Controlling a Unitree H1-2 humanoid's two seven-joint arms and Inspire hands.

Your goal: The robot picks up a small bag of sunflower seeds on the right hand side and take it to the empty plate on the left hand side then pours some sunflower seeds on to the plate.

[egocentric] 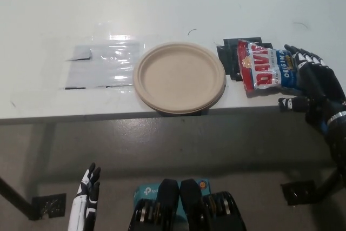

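Nearest, well below the plate, the white left hand (86, 190) hangs under the bench (173, 4) edge, fingers apart, holding nothing, wrist cut off. The empty plate (179, 77) overhangs that edge. Right of it lies the seed bag (267, 71); the black right hand (311, 87) spreads open against its far end, partly hiding it.

Tan paper plate (179, 77) on a white table (162, 4); sunflower seed bag (266, 67) red, white and blue with large red lettering, lying on black squares (229, 58); clear glossy film (102, 66); black right hand (313, 87) with white fingertip markings.
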